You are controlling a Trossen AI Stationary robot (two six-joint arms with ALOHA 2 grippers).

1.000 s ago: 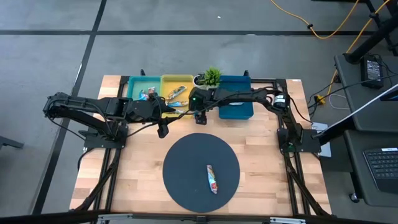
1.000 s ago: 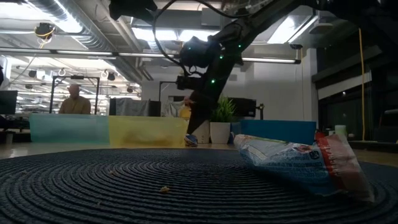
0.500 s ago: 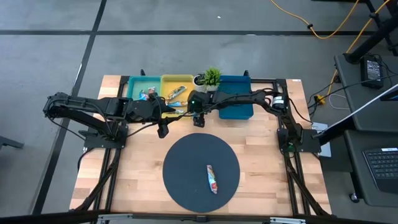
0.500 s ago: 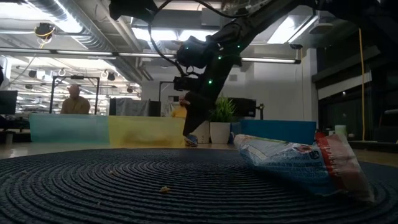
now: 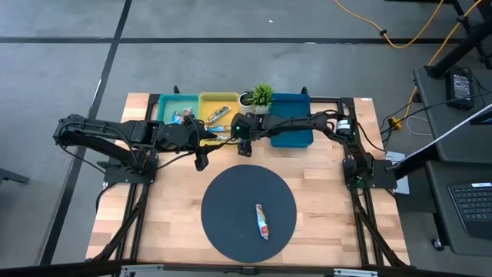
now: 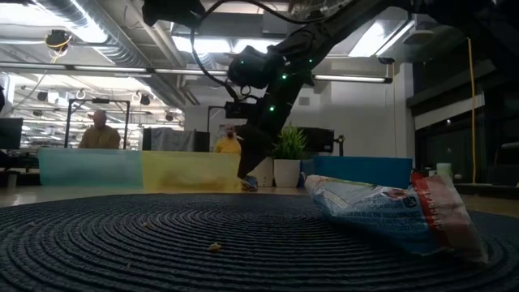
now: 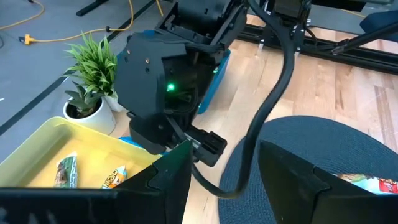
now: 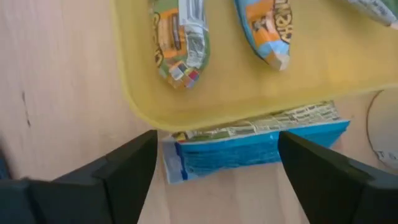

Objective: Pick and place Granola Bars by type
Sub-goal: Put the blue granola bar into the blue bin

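Observation:
A blue-wrapped granola bar (image 8: 249,152) lies flat on the wood, its long side against the yellow tray's near wall (image 8: 205,109). My right gripper (image 8: 217,177) hangs over it, open and pointing down, with one finger just beyond one end of the bar and the other over the bar. The same gripper (image 5: 244,147) shows in the high view, and the bar (image 7: 134,142) shows under it in the left wrist view. Other bars (image 8: 177,40) lie in the yellow tray. A red, white and blue bar (image 5: 263,221) rests on the round dark mat. My left gripper (image 5: 201,158) waits open near the trays.
Teal tray (image 5: 164,104), yellow tray (image 5: 207,101) and blue tray (image 5: 296,131) line the far edge, with a small potted plant (image 5: 261,95) between the yellow and blue ones. The dark woven mat (image 5: 231,200) fills the table's near middle. A person (image 6: 99,130) stands in the room behind.
My right gripper has drifted slightly toward the table's left, staying low over the blue bar beside the yellow tray. The bar on the mat has stayed where it was.

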